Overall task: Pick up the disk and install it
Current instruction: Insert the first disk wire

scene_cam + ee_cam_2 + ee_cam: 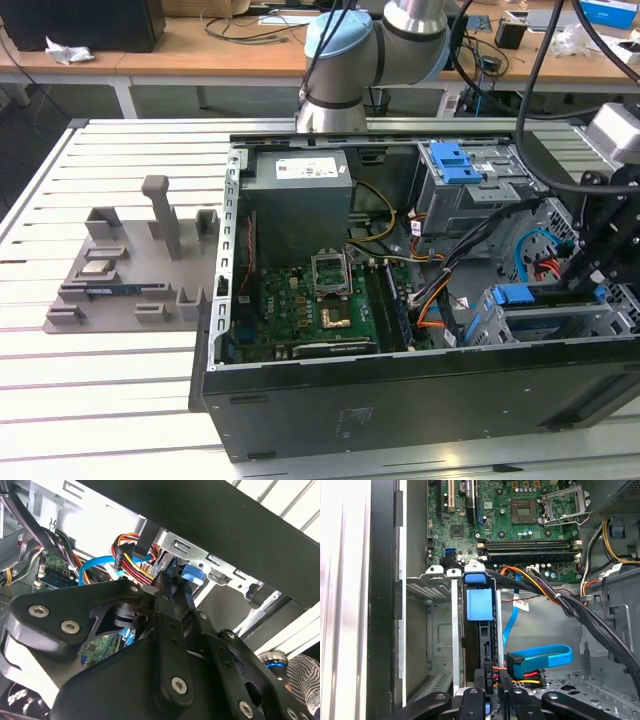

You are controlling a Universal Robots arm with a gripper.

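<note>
About midway up at the exterior view's right, the black metal gripper [598, 262] hangs inside the open black computer case [400, 400]. We cannot tell if its jaws pinch anything. Just beside it, the flat silver disk with blue side rails [485, 645] seems to stand edge-up in the grey metal cage [432, 625]. The red, yellow and blue wires [535, 662] lie close by and could get snagged or squashed. Farther off, the green board [520, 525] could get bumped.

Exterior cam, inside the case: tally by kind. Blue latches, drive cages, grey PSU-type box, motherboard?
blue latches: 2
drive cages: 2
grey metal box: 1
motherboard: 1
Total: 6
</note>
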